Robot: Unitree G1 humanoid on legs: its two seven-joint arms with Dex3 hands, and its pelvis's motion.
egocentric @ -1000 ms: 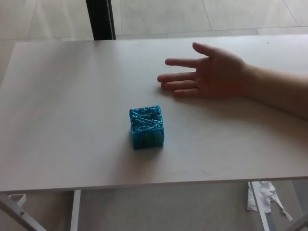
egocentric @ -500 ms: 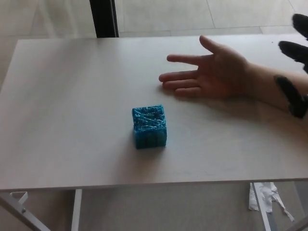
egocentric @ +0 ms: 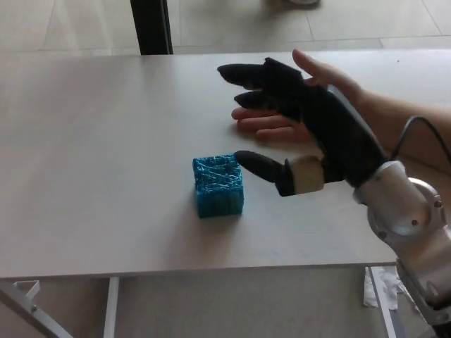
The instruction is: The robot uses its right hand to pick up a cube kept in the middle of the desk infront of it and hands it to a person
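No writing, no label, no brand anywhere to read on the cube or the arm. The blue cube [egocentric: 218, 185] sits on the pale desk [egocentric: 99, 155], about the middle, a touch toward the near edge, its top a tangle of crossed light-blue strands, its sides ribbed. The robot's right hand [egocentric: 303, 134] comes in from the right, silver forearm [egocentric: 412, 225] at the near right corner with a dark cable looping off it. That hand is spread wide and holds nothing: two thick black fingers [egocentric: 246, 84] point left over the far half of the desk, and the thumb [egocentric: 264, 169] reaches left lower down, its tip just beside the cube's right face. Whether the thumb tip actually touches the cube, I cannot tell; the fingers are clearly off it, above and beyond. Behind the robot's hand, a person's hand [egocentric: 296, 116] lies palm up on the desk, fingers pointing left, partly covered by the black fingers, the bare forearm running off the right edge. The left hand is nowhere in the picture. A black post [egocentric: 151, 27] stands beyond the far edge.
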